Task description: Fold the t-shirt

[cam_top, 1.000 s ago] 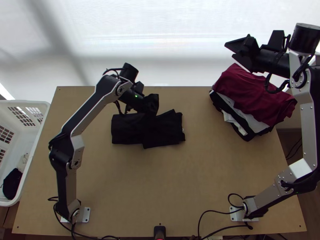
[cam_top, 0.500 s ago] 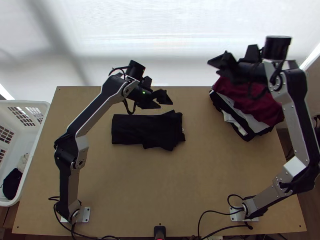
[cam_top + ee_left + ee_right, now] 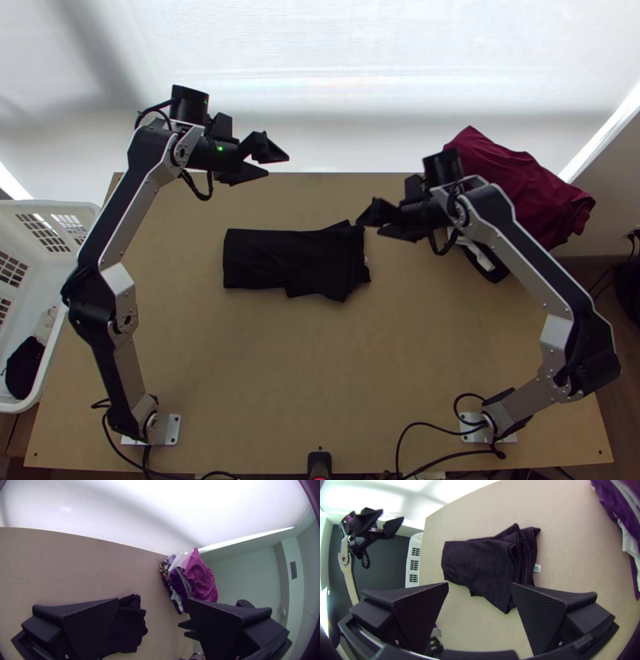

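The black t-shirt [image 3: 292, 260] lies folded into a flat bundle on the table, its layered edges at the right end with a small white tag. My left gripper [image 3: 276, 160] is open in the air over the table's far edge, up and left of the shirt. My right gripper [image 3: 370, 224] stands open above the shirt's right end. In the left wrist view my left gripper [image 3: 151, 616] has nothing between its fingers, and part of the shirt [image 3: 128, 630] appears behind one finger. The right wrist view shows the shirt [image 3: 483, 560] beyond my right gripper [image 3: 480, 590], whose fingers are apart.
A pile of folded clothes with a dark red one [image 3: 520, 188] on top sits at the table's far right corner, behind the right arm. A white basket [image 3: 76, 232] with a few cloths in it stands at the left edge. Bare table [image 3: 320, 368] lies nearer than the shirt.
The left gripper, first at the shirt's far edge, has opened and moved up and left, off the cloth. The right arm has swung left and down from over the pile to the shirt's right end.
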